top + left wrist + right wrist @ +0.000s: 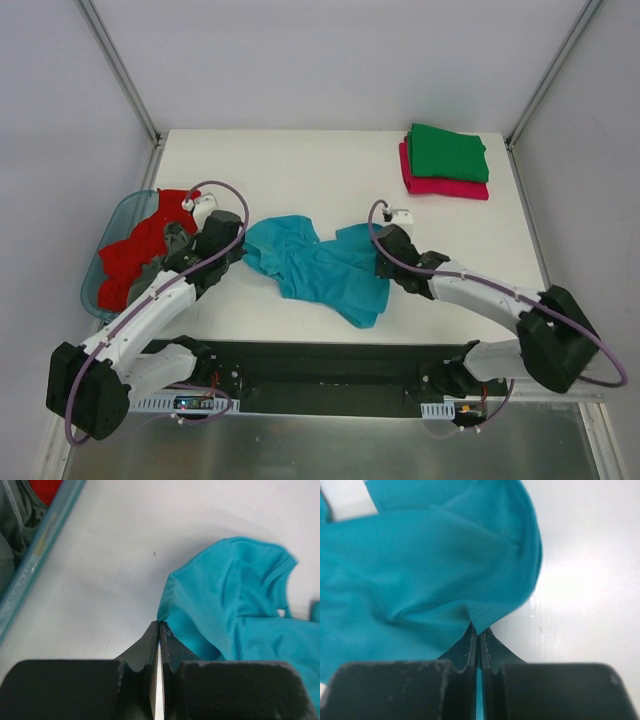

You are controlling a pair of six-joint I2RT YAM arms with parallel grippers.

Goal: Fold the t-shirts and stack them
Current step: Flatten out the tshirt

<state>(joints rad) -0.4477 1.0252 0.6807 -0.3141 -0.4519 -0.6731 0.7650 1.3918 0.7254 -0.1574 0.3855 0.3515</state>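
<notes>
A crumpled teal t-shirt (320,268) lies on the white table between my two arms. My left gripper (243,248) is shut on the shirt's left edge; in the left wrist view the fingertips pinch the teal cloth (230,600) at its corner (160,623). My right gripper (383,262) is shut on the shirt's right edge; the right wrist view shows the teal cloth (430,565) caught between the tips (478,630). A folded green t-shirt (447,152) lies on a folded pink-red t-shirt (445,186) at the back right. A red t-shirt (135,250) and a grey one (160,268) lie in the basket.
A translucent blue plastic basket (112,230) stands at the table's left edge; its rim also shows in the left wrist view (37,550). White table surface (300,170) lies behind the teal shirt. Metal frame posts stand at the back corners.
</notes>
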